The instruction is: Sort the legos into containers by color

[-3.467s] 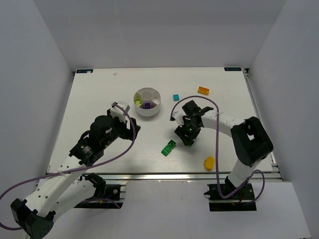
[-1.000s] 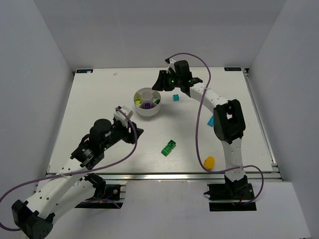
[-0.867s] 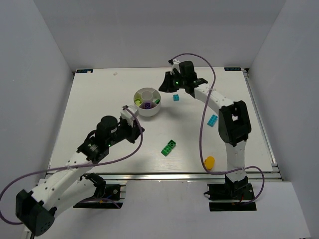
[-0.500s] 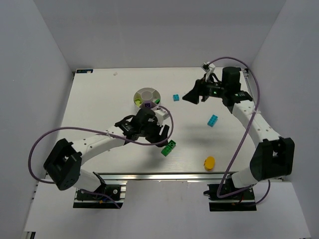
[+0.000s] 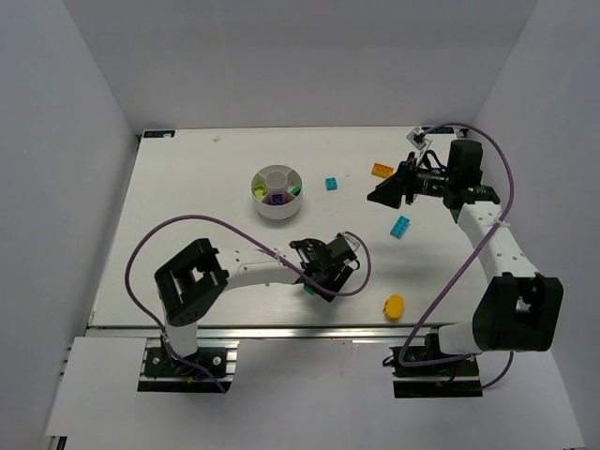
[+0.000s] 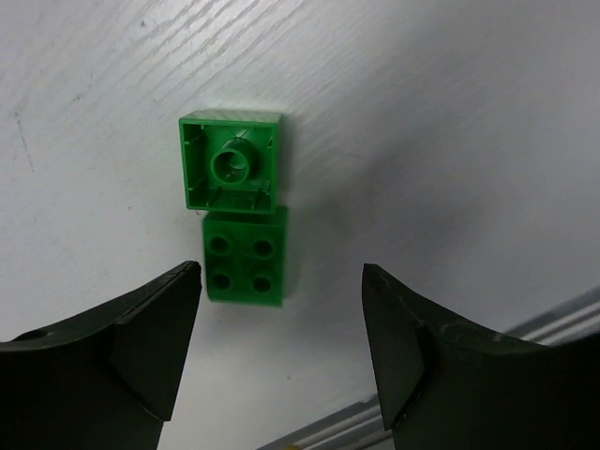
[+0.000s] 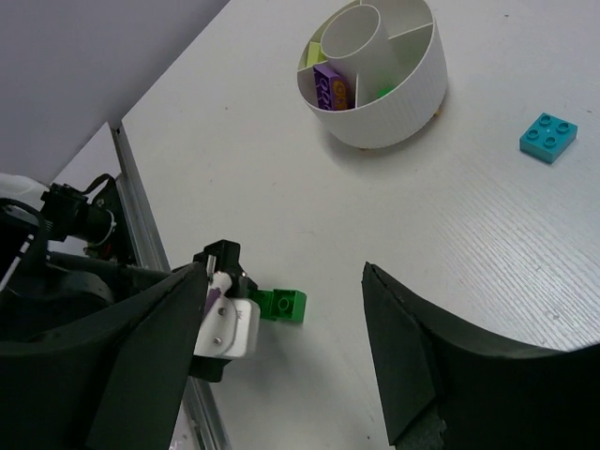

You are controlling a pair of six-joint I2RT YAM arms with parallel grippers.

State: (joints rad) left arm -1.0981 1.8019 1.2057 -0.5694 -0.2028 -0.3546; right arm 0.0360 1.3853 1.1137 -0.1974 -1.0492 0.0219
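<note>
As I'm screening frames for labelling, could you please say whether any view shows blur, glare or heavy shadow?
Left wrist: green bricks sharp, soft shadow to their right. Right wrist: dish crisp, near fingers dark, featureless. Top view: even light, no glare.

Two touching bricks (image 6: 246, 258) lie on the table (image 5: 187, 216) before the dish (image 5: 277, 212), three loose bricks (image 5: 331, 184) to its right.
</note>
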